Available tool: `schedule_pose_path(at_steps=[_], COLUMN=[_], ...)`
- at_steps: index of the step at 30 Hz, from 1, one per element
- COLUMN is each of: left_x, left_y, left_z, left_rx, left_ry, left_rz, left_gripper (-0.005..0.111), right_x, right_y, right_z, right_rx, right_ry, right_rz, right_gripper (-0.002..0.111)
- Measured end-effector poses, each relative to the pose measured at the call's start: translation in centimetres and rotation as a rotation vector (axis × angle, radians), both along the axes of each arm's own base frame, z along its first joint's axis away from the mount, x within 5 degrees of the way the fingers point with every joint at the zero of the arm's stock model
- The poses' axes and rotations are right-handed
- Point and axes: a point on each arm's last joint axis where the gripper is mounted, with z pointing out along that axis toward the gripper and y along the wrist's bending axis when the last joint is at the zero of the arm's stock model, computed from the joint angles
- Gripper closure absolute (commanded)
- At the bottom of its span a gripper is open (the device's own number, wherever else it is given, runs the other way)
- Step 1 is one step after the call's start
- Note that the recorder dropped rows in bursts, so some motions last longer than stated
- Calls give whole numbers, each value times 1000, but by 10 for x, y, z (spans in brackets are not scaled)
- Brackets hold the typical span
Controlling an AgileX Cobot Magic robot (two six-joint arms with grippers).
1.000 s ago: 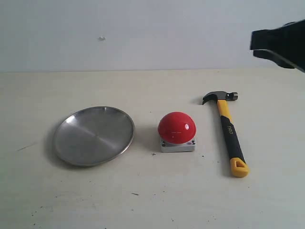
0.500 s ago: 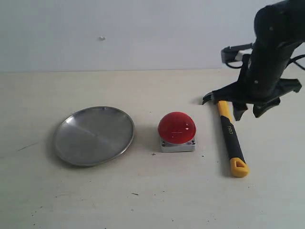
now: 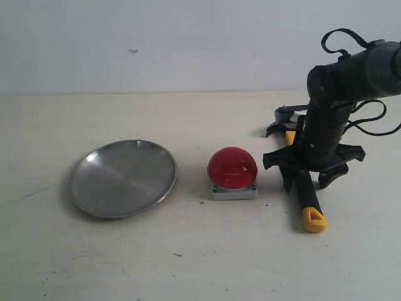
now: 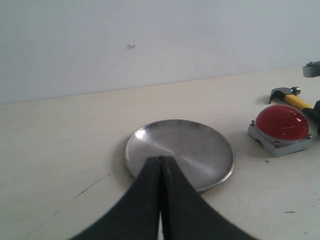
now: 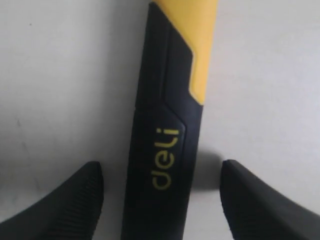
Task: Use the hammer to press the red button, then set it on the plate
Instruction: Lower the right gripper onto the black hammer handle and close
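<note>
The hammer (image 3: 314, 219) lies flat on the table to the right of the red button (image 3: 232, 166), its dark head toward the wall and its yellow tip toward the front. My right gripper (image 3: 306, 180) has come down over the middle of the handle. It is open, with one finger on each side of the black grip (image 5: 165, 150) and a gap on both sides. The silver plate (image 3: 119, 182) sits left of the button with nothing on it. My left gripper (image 4: 161, 160) is shut on nothing and hangs before the plate (image 4: 200, 145); it does not appear in the exterior view.
The pale tabletop (image 3: 200, 263) runs back to a plain light wall (image 3: 188, 44). Black cables (image 3: 341, 36) loop off the right arm above the hammer's head. The button (image 4: 281, 122) stands between plate and hammer.
The right arm has come in from the upper right and dropped down over the hammer's handle, and its jaws have spread apart. Hammer, button and plate have not moved.
</note>
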Motion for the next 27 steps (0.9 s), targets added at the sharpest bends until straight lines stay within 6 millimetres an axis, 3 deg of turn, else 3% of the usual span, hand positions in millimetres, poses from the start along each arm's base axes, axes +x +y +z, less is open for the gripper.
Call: schedule_pose_path(at_steps=[9,12,15,17,27], left_x=[0,0,0,0,0], left_y=[0,0,0,0,0], left_z=[0,0,0,0,0], left_rx=[0,0,0,0,0], left_ry=[0,0,0,0,0], left_rz=[0,0,0,0,0], left_gripper=[107,107,107,107,107], right_x=[1,2,3,3,3], right_y=[1,1,3,3,2], right_z=[-1,-2,-4,-4,-3], right_rx=[8,12,23,29,20], right_ry=[-9,-13,-11,-10,-8], right_rz=[-3,-5,-15,-25,23], right_gripper=[49,55,79,106,108])
